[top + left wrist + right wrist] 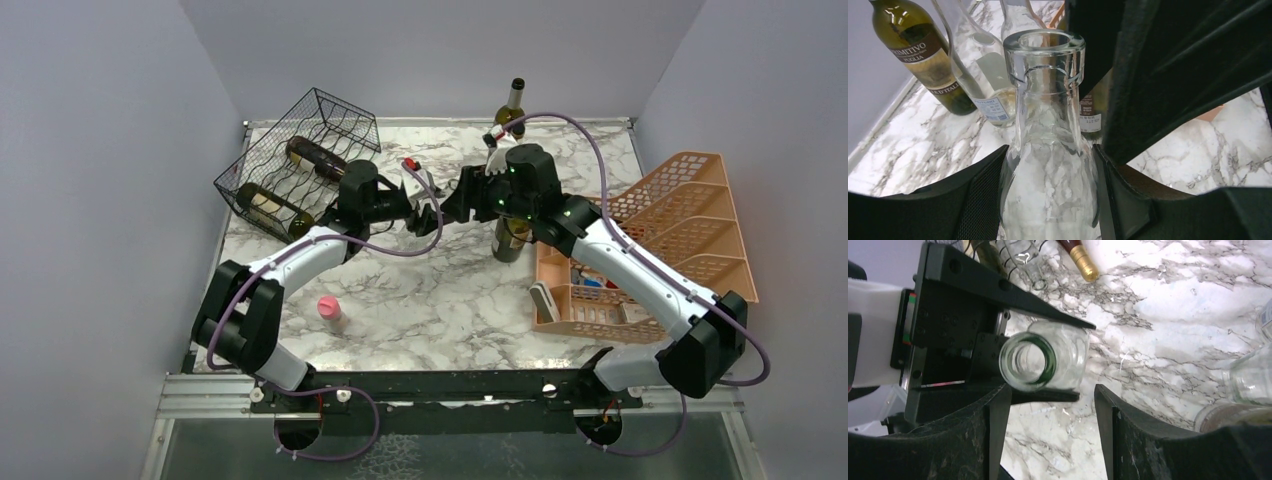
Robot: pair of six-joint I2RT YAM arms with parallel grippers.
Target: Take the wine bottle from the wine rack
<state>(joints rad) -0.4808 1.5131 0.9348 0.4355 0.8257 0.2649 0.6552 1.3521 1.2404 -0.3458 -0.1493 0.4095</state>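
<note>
Your left gripper is clamped on the wine bottle. It is a clear glass one, and both black fingers press against its shoulder just below the neck. The bottle is out of the wine rack and is held in the air to the right of it, above the marble table.

Your right gripper meets it from the side away from the rack. Its fingers are apart, one on either side of the bottle's open mouth, and table shows in the gap on the right. You cannot tell whether the other finger touches the glass. The mouth faces almost straight into your right wrist camera, and the left gripper's black body sits just behind it.

The rack stands tilted in the back left corner of the table. It has two bottles in its cells: a dark bottle in an upper cell and a green bottle lower down, nearer your left arm.

Well to the right of the rack, a tall bottle stands upright at the back edge. Another bottle stands under your right arm. A peach organizer is farthest from the rack, at the table's right edge. A small clear bottle with a pink cap stands on the table in front of the rack, beside your left arm.
</note>
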